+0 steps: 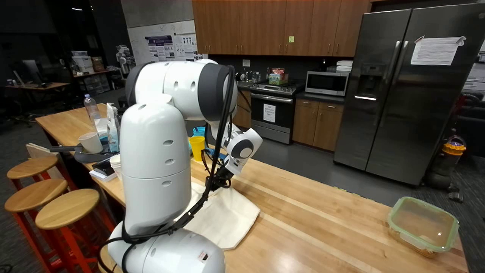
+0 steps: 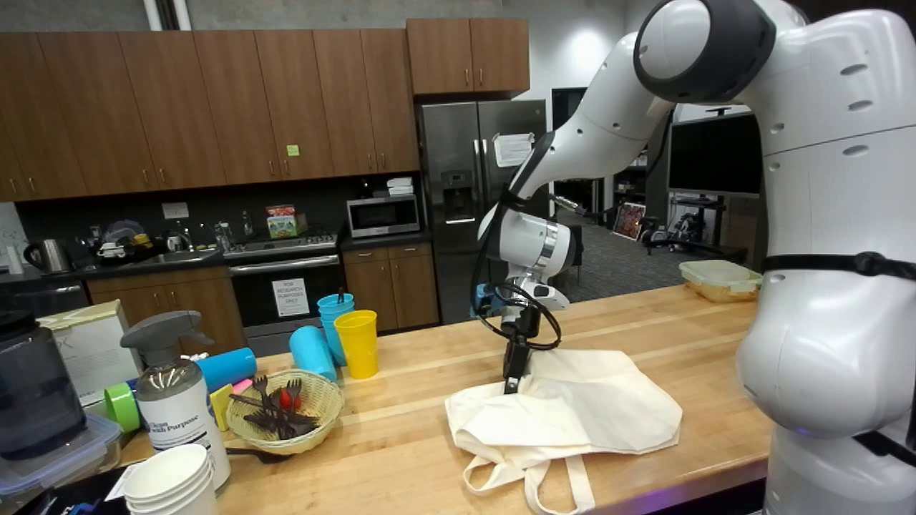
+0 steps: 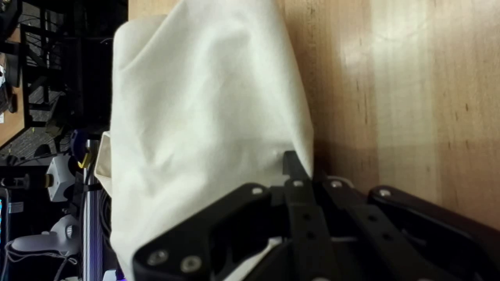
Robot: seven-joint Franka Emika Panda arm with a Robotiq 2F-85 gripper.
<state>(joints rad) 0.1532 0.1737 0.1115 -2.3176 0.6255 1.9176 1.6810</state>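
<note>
A cream cloth tote bag (image 2: 608,404) lies flat and slightly rumpled on the wooden table, its straps (image 2: 494,476) trailing toward the near edge in an exterior view. The bag also shows in an exterior view (image 1: 231,216), partly hidden behind the arm, and fills the left of the wrist view (image 3: 211,101). My black gripper (image 2: 512,385) points down at the bag's far edge. In the wrist view the fingers (image 3: 304,168) are close together with a raised fold of the bag's cloth pinched between them. One fingertip lies on the near face of the cloth; the other is mostly hidden behind it.
A wicker basket (image 2: 325,422) of dark forks, a spray bottle (image 2: 179,408), blue cups (image 2: 313,352), a yellow cup (image 2: 358,343) and stacked white cups (image 2: 172,479) stand beside the bag. A lidded glass container (image 1: 422,225) sits at the table's far end. Stools (image 1: 68,208) stand alongside.
</note>
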